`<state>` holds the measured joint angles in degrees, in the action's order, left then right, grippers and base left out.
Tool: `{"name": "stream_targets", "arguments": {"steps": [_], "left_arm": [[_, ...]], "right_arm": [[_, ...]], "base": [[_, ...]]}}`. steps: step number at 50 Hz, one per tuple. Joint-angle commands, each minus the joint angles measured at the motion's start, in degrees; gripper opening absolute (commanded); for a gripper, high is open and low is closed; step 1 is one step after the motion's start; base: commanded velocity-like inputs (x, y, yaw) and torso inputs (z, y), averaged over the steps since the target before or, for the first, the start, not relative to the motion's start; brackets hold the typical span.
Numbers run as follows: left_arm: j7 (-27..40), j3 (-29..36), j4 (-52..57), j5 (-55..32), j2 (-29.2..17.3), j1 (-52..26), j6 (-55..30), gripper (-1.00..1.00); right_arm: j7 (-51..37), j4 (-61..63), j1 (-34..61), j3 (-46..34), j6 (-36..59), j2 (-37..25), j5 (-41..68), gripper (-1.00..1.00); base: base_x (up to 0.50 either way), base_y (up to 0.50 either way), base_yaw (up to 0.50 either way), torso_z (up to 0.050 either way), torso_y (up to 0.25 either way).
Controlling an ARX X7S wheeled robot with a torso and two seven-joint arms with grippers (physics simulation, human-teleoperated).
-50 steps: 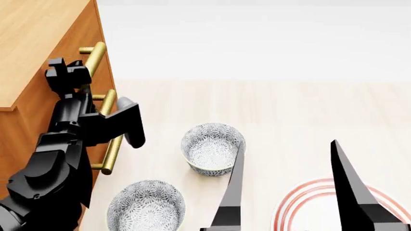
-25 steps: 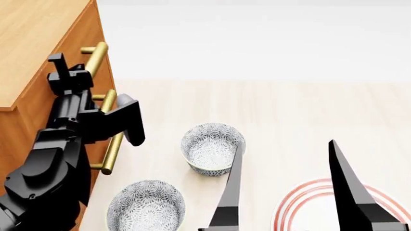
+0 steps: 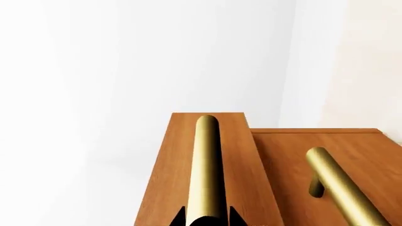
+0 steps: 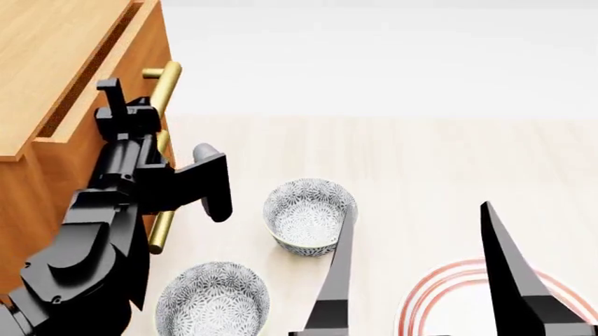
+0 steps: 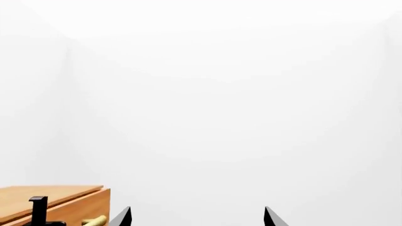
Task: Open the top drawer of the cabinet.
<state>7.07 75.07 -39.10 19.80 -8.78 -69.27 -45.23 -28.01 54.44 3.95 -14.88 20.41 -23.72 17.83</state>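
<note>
The cabinet (image 4: 42, 66) stands at the left of the head view, orange-brown with a lighter top. Its top drawer (image 4: 154, 42) is pulled a little way out, leaving a dark gap under the cabinet top. My left gripper (image 4: 129, 110) is shut on the drawer's brass bar handle (image 4: 167, 80). In the left wrist view the handle (image 3: 207, 160) runs between the two fingertips of that gripper (image 3: 207, 219), and the drawer front (image 3: 172, 183) stands proud of the drawer below (image 3: 285, 165). My right gripper (image 4: 421, 280) hangs open and empty near the front, far from the cabinet.
Two patterned grey bowls (image 4: 309, 215) (image 4: 213, 301) sit on the pale floor right of the cabinet. A white plate with red rings (image 4: 458, 301) lies under the right gripper. The lower drawers' brass handles (image 3: 336, 186) (image 4: 161, 222) jut out below the left arm.
The top drawer has slid out from the cabinet, opening a gap under the top. My left gripper moved with the handle, away from the cabinet. The right arm stayed put.
</note>
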Motion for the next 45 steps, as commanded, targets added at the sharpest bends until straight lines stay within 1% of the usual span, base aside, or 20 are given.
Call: {"name": "stream_targets", "arguments": {"steps": [1,23,25,27,32,45], "left_arm": [[-0.85,0.39,1.37,6.22,3.09,-0.2,0.64,-1.0],[-3.71,3.92,4.54,8.08,6.7,-1.16,-1.84,-1.0],[-4.02,3.92,4.99,8.01,7.0,-1.35,-2.2,-1.0],[-3.73,2.62,5.83,7.23,7.22,-1.25,-2.6,-1.0],[-4.22,3.32,6.72,7.24,8.04,-0.95,-3.59,-1.0],[-4.18,5.01,9.59,6.18,8.3,-1.4,-5.91,-1.0]], "right_arm": [[0.97,-0.26,0.56,1.62,-0.1,0.7,-0.23,1.0],[0.23,-0.43,0.39,1.62,-1.18,-0.21,0.38,1.0],[0.08,-0.28,0.51,1.56,-1.03,-0.26,0.45,1.0],[0.01,-0.31,0.52,1.5,-1.09,-0.32,0.47,1.0],[-0.27,-0.11,0.44,1.64,-1.18,-0.59,0.64,1.0],[-1.12,0.56,0.76,1.6,-0.81,-1.25,1.19,1.0]], "base": [[0.0,0.0,0.0,0.0,0.0],[-0.01,0.0,0.0,0.0,0.003],[-0.01,0.0,0.0,0.0,0.005],[-0.01,0.0,0.0,0.0,0.006],[-0.01,0.0,0.0,0.0,0.002],[-0.01,0.0,0.0,0.0,0.004]]}}
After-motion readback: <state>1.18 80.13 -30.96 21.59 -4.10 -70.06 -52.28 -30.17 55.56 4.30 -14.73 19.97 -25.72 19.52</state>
